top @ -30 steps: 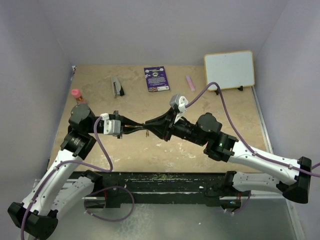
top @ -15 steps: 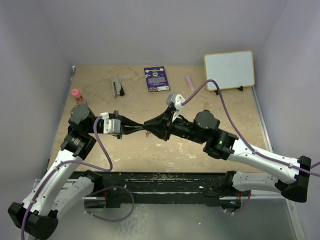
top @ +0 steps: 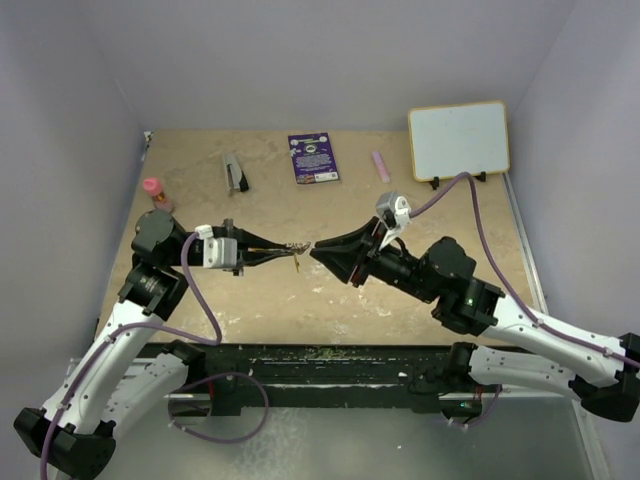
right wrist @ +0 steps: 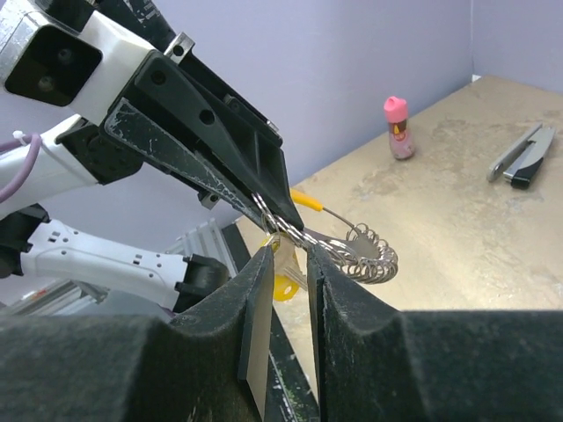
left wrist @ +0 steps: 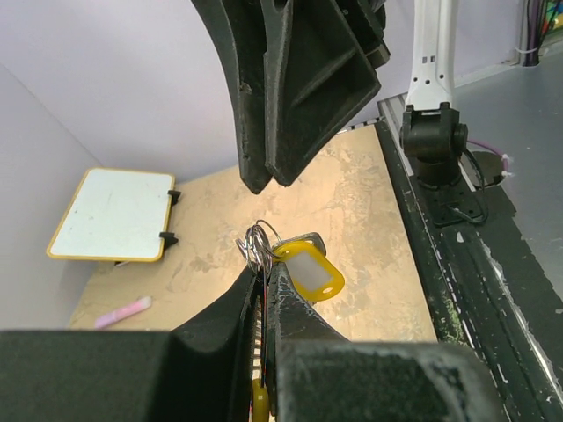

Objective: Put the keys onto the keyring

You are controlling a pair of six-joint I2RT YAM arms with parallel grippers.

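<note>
Beige tabletop (top: 260,300), left claw (left wrist: 264,280) clamped on keyring (left wrist: 258,242) carrying keys (left wrist: 308,271), right claw (top: 317,250) slightly parted, empty

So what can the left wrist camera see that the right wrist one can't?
Only the left wrist view: a yellow-framed white board and a small pink stick. Only the right wrist view: a small pink bottle and a grey-and-black oblong tool. Both: the left claw pinching the silvery coiled metal keyring, the right claw facing it, and a small yellow-headed key hanging there.
</note>
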